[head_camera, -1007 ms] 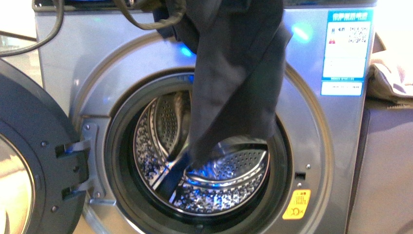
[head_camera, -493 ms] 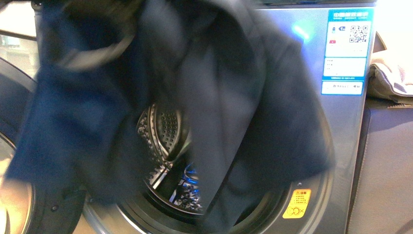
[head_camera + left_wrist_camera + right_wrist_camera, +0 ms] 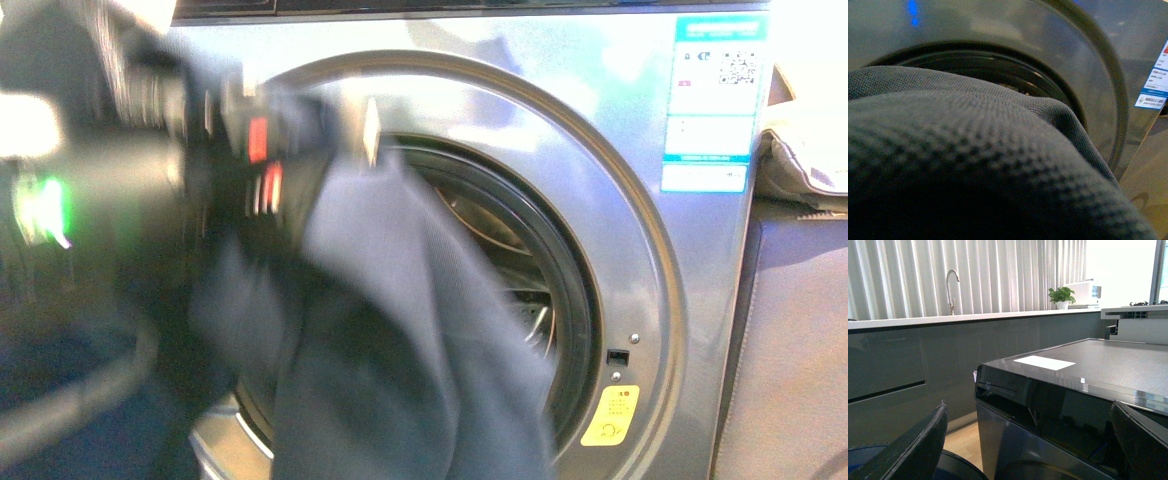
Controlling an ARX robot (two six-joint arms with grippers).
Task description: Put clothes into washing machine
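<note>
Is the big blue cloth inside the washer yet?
Not fully. The dark navy garment hangs across the round porthole of the silver-grey washing machine, draping below its rim. Whether any reaches inside: cannot tell.

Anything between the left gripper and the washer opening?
Only the navy garment: left wrist view shows its fabric in front of the washer opening; front view is blurred.
</note>
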